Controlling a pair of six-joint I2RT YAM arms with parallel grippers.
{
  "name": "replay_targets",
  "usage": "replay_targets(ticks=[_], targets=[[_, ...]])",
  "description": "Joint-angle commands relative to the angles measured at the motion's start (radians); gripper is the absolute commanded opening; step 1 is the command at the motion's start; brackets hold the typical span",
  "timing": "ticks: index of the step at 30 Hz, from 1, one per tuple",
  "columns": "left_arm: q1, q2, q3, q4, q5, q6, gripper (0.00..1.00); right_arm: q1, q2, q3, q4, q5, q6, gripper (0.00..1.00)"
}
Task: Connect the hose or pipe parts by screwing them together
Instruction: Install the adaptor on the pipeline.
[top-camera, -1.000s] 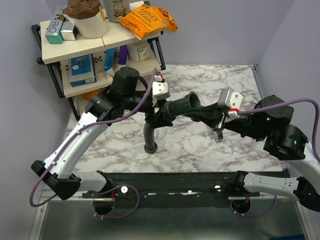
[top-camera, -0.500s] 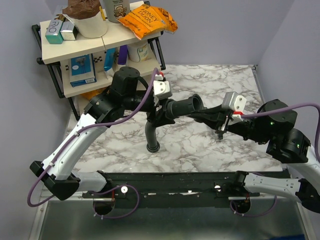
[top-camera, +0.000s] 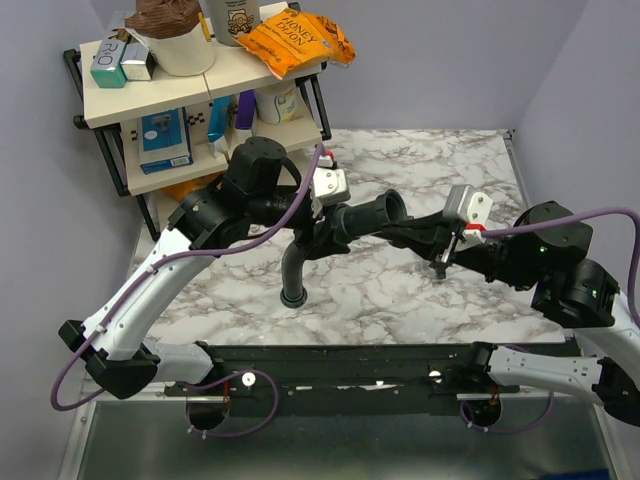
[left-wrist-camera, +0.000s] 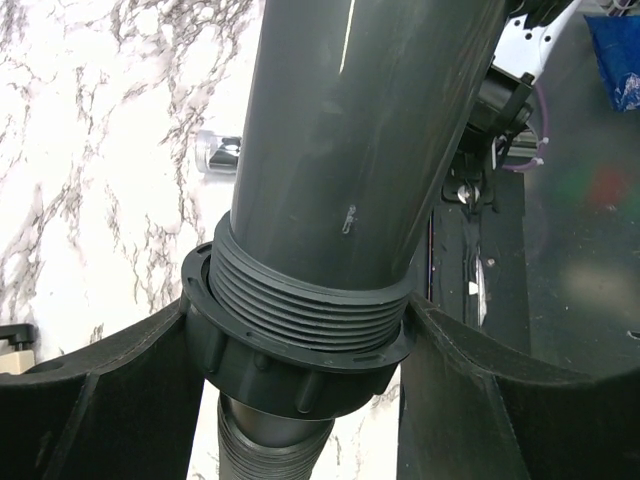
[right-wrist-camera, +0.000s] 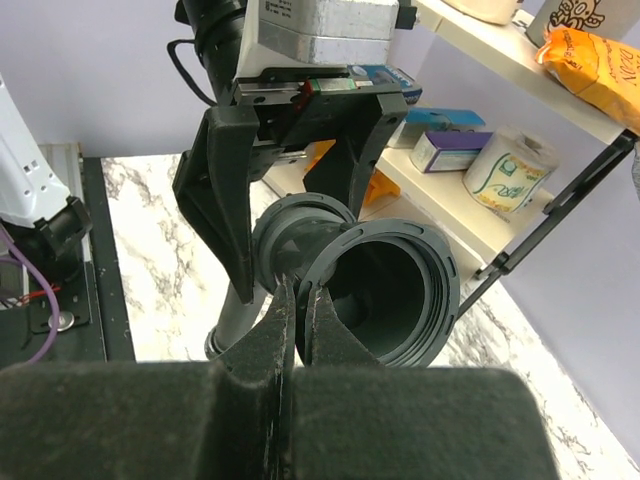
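Observation:
The dark grey pipe fitting (top-camera: 372, 216) hangs above the table's middle, its wide mouth (right-wrist-camera: 390, 290) facing my right wrist camera. My right gripper (top-camera: 408, 231) (right-wrist-camera: 300, 295) is shut on the thin rim of that mouth. In the left wrist view the fitting's barrel (left-wrist-camera: 360, 130) ends in a thread, with the ribbed ring nut (left-wrist-camera: 300, 365) part way onto it. My left gripper (top-camera: 320, 238) (left-wrist-camera: 300, 375) is shut on that nut from both sides. The black ribbed hose (top-camera: 291, 272) (left-wrist-camera: 265, 450) hangs from the nut, its free collar end just above the marble.
A two-level shelf (top-camera: 190, 95) with boxes, cups and an orange snack bag stands at the back left. A small silver part (left-wrist-camera: 220, 152) lies on the marble table (top-camera: 430, 160). A black rail (top-camera: 350, 365) runs along the near edge. Walls close both sides.
My left wrist has turned and shifted slightly right, and the hose's hanging end has swung left. The right gripper has barely moved, still on the rim.

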Motion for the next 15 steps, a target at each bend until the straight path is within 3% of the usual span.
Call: replay_targets(ticks=[1,8,15], targets=[[-0.051,0.0,0.05,0.152,0.06,-0.077,0.0,0.008,0.009,-0.078,-0.013,0.027,0.021,0.01],[-0.051,0.01,0.019,0.241,-0.036,-0.154,0.0,0.008,-0.026,-0.273,0.115,0.064,0.102,0.01],[-0.057,0.063,-0.016,0.215,-0.068,-0.133,0.0,0.009,-0.149,-0.498,0.208,0.055,0.253,0.01]])
